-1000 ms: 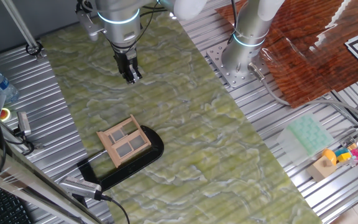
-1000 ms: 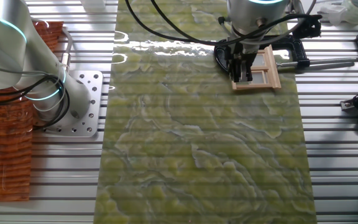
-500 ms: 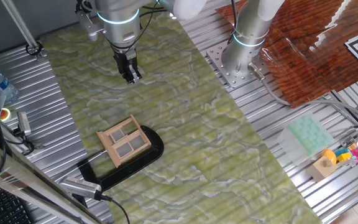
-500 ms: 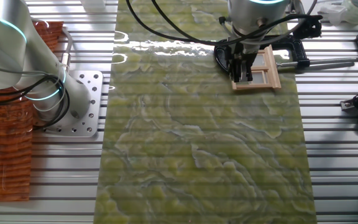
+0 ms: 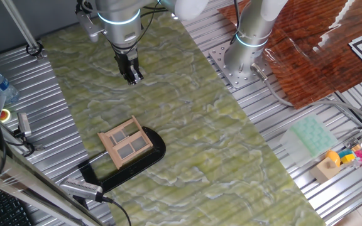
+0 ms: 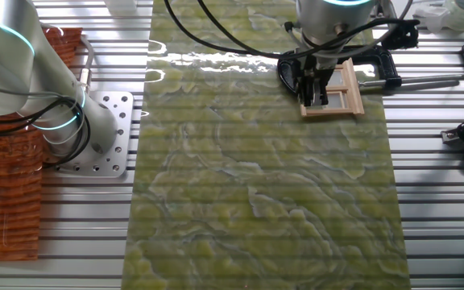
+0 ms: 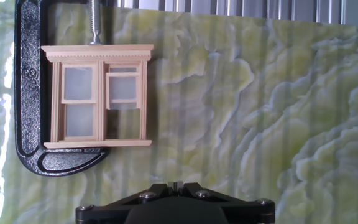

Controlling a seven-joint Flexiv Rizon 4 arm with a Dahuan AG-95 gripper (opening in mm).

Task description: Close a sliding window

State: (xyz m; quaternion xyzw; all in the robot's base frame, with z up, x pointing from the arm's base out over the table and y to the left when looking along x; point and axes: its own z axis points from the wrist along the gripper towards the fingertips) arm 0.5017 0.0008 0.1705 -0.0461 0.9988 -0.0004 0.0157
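Bright, even light overhead — white glare streaks my tabletop (image 6: 216,60) at its far edge in the other fixed view. Shadows are soft, all three pictures sharp — the hand view is overexposed at its left edge.

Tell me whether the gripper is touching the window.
Apart. One fixed view shows the gripper hanging over bare mat, well away from the window; the hand view also shows the window untouched.

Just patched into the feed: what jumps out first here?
The small wooden sliding window lies flat on the green marbled mat, held by a black C-clamp; its right sash sits partway along the frame. The gripper hangs well above the mat, apart from the window. A second arm's base stands beside the mat.
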